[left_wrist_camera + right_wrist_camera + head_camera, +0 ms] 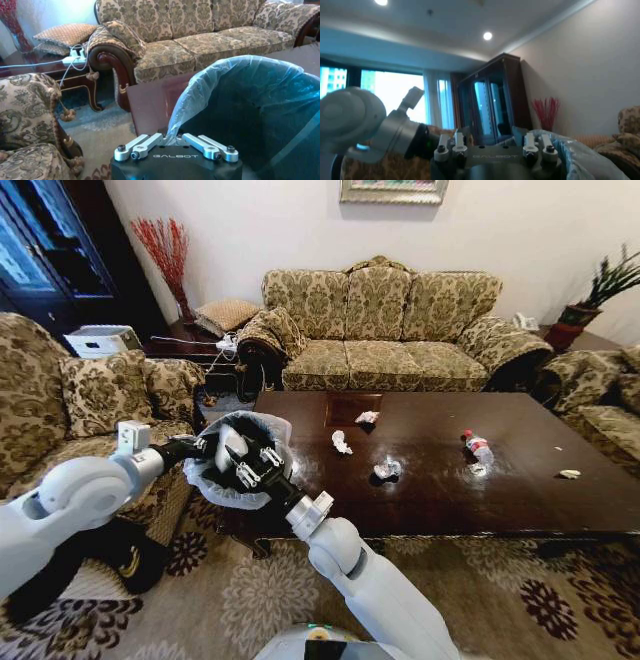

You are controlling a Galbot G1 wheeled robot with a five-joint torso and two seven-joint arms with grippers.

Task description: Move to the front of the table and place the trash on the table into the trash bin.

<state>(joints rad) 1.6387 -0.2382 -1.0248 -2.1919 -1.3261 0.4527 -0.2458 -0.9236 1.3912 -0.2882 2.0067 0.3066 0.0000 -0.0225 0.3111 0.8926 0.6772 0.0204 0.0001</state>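
Observation:
The trash bin (238, 480), lined with a translucent white bag, is held up beside the left end of the dark wooden table (520, 500). My left gripper (208, 446) is shut on its rim; the left wrist view shows the bag's edge (200, 86) running into that gripper (175, 135). My right gripper (256, 465) is open over the bin's mouth, and in its wrist view (492, 135) it points up beside the bag (585, 155). On the table lie crumpled white paper scraps (367, 417) (341, 442) (387, 470) (570, 474) and a small clear bottle (478, 446) with a red cap.
A patterned sofa (390, 330) stands behind the table, an armchair (90, 410) on the left and another seat (605, 395) on the right. A side table with a power strip (75, 60) fills the back-left corner. Flowered carpet (250, 600) lies between me and the table.

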